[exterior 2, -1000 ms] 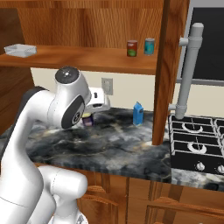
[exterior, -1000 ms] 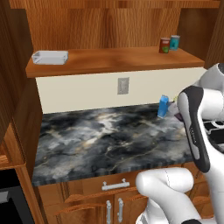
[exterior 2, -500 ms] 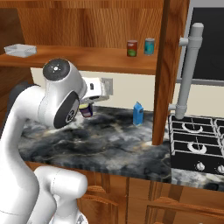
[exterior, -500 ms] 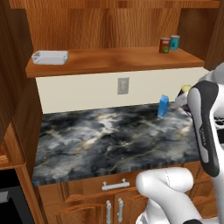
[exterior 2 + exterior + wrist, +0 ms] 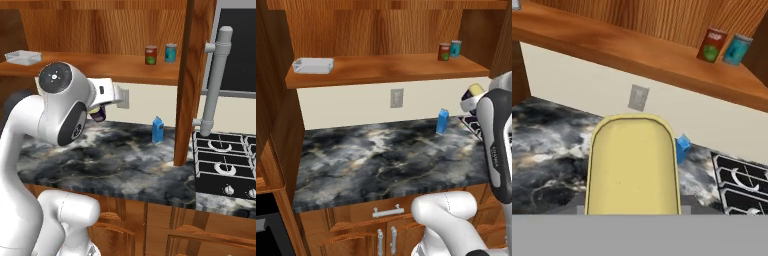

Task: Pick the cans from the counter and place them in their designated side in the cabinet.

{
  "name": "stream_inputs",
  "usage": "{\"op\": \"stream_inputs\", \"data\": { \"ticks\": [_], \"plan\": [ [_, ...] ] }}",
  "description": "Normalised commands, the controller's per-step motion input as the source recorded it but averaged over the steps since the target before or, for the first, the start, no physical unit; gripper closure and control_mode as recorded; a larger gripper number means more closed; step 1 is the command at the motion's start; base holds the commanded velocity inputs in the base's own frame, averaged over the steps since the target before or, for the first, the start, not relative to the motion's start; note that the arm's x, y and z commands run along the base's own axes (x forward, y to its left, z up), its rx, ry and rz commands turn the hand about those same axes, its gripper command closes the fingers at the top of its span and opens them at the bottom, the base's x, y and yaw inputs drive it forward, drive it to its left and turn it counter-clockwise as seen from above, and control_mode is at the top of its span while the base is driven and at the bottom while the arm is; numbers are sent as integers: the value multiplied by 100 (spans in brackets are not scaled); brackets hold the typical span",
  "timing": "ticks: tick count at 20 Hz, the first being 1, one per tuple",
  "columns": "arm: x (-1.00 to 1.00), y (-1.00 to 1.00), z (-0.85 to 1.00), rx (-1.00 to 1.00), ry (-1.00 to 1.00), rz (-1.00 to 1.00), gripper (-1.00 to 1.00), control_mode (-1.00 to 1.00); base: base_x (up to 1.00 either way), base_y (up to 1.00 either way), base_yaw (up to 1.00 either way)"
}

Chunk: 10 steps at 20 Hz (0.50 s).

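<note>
Cans stood split between shelf and hand; in the left base view the red can point(image 5: 444, 51) sat on the cabinet point(image 5: 381, 67) shelf at its right end, just beside a teal can point(image 5: 456, 48), a white tray point(image 5: 313, 65) lay far left, and a blue carton point(image 5: 442, 121) stood on the counter point(image 5: 381, 160); the gripper point(image 5: 472, 96) hung at the right edge with the yellow top of the dark purple can point(image 5: 475, 90) showing; in the right base view the gripper point(image 5: 102, 106) was above the counter point(image 5: 115, 160), fingers clamped on the can point(image 5: 98, 114), below the shelf; in the hand view the can point(image 5: 632, 167) loomed large and yellow, shelf ahead. I judged the lift risky: the shelf edge lay above and the can could clip it, or it could knock the red can point(image 5: 712, 46) while being set down.
</note>
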Motion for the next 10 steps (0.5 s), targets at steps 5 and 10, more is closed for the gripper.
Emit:
{"op": "stream_inputs", "data": {
  "ticks": [5, 10],
  "plan": [
    [0, 0, 35, -1, -14, 0, 100, -100, 0, 0, 0],
    [12, 0, 23, 0, -10, 0, 100, -100, 0, 0, 0]
  ]
}}
